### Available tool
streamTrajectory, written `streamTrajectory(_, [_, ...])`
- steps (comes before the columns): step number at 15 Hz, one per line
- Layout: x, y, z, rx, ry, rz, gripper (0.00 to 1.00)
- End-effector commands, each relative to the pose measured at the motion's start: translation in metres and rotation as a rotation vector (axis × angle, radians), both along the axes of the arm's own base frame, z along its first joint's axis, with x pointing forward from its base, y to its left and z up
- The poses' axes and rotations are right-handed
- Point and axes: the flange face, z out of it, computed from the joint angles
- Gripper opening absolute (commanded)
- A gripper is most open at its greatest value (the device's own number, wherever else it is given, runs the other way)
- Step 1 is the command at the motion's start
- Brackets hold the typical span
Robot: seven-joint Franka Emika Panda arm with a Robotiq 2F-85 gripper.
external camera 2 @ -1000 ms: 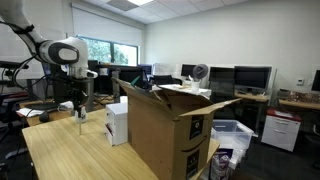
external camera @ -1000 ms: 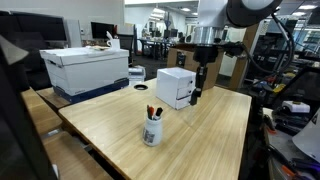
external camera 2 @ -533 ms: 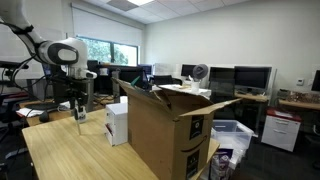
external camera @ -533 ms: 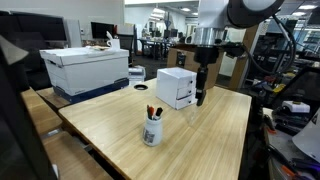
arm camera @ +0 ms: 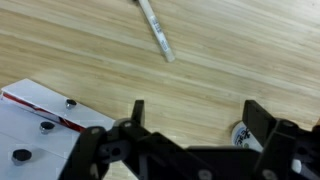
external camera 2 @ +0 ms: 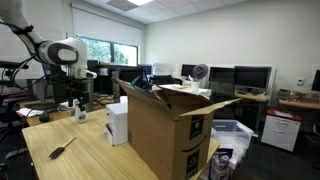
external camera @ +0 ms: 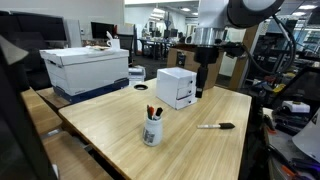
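Observation:
My gripper [external camera: 203, 92] hangs open above the wooden table [external camera: 120, 125], beside a small white box [external camera: 176, 87]. Nothing is between its fingers. A white-handled brush with a black head [external camera: 217, 126] lies flat on the table, apart from the gripper; it also shows as the brush [external camera 2: 62, 150] in an exterior view. In the wrist view the gripper [arm camera: 197, 112] comes in from the bottom, with the brush [arm camera: 155, 28] on the wood at the top, the white box [arm camera: 40, 130] at lower left and a white cup [arm camera: 240, 135] partly hidden behind the right finger.
A white cup with markers [external camera: 152, 130] stands near the table's front. A white bin with a blue base [external camera: 85, 70] sits at the far side. A large open cardboard box [external camera 2: 165, 130] stands on the table. Desks and monitors fill the background.
The gripper has opened and the brush it held has dropped; it now lies flat on the table. The arm has barely moved.

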Motion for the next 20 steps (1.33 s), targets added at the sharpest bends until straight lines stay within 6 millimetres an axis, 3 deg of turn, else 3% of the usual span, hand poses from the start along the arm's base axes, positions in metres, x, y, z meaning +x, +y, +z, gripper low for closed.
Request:
streamTrajectory(1, [-0.003,-0.002,0.0,0.002,-0.004,0.014,1.0])
streamTrajectory(6, [-0.005,0.014,0.004,0.005,0.009,0.042,1.0])
streamTrajectory(14, [0.001,0.074,0.017,0.031,-0.03,0.166,1.0])
streamTrajectory(15, [0.005,0.089,0.016,0.047,-0.046,0.187,1.0])
streamTrajectory(20, [0.015,0.116,0.006,0.059,-0.052,0.223,1.0])
